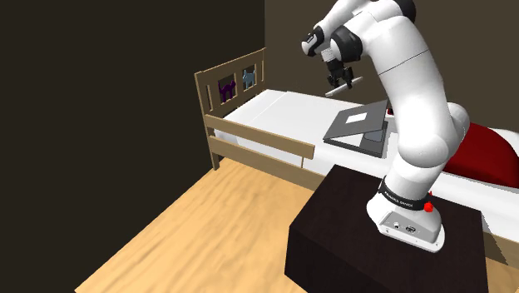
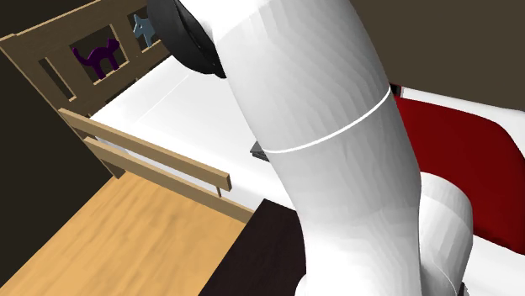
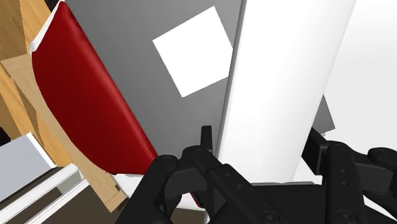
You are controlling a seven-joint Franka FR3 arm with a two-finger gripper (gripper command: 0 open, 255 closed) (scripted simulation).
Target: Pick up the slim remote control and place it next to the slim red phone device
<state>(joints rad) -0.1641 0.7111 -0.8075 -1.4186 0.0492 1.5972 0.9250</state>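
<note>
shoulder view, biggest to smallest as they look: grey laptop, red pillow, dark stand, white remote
1. dark stand
2. grey laptop and red pillow: about alike; the arm hides part of the pillow
3. white remote, in the gripper

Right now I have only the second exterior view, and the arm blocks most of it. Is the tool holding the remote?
Observer: Yes. In the wrist view the tool clasps a slim white remote between its fingers.
Operator: Is it off the bed?
Observer: Yes. In the shoulder view it hangs in the air above the white bed.
Operator: What lies beneath it?
Observer: Looking along the tool, a flat grey slab with a white square on it lies behind the remote.
</note>
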